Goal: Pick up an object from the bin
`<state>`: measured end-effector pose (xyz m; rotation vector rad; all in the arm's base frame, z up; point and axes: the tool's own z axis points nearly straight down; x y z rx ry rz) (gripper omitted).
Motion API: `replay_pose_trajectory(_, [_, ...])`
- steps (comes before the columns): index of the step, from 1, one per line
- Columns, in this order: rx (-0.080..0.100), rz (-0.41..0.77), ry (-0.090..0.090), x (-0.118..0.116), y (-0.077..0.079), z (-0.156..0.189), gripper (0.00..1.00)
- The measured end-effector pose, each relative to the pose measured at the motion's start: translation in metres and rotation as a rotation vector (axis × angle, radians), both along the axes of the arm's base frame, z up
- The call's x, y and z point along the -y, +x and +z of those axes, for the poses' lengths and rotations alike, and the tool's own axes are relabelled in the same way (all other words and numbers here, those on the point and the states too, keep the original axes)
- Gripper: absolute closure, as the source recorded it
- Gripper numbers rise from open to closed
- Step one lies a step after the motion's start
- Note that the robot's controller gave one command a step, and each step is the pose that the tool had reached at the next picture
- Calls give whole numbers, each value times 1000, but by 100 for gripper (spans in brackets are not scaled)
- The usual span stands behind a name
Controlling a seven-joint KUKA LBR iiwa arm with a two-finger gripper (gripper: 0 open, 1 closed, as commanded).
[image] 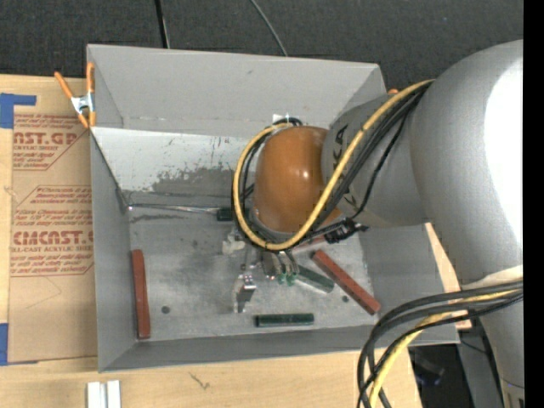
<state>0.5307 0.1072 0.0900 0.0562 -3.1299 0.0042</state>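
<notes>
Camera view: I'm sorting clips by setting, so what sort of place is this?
Probably a robotics lab's grasping test cell: a grey metal bin holds loose things, like a reddish-brown flat stick, beneath a silver robot arm.

red-brown stick (138, 293): long, flat, lies on the floor lengthwise beside the left wall of the bin (170, 83). second red-brown stick (348, 286): same kind, lies slantwise at the right, upper end hidden. dark green bar (285, 320): short, flat, crosswise near the front wall. small green piece (293, 277): mid-floor, partly hidden, shape unclear.
</notes>
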Motion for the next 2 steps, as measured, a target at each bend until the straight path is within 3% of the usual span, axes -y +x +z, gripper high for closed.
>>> replay_pose_trajectory(1, [8, 212, 5, 14, 35, 56, 0])
replay_pose_trajectory(2, [19, 142, 5, 61, 24, 78, 0])
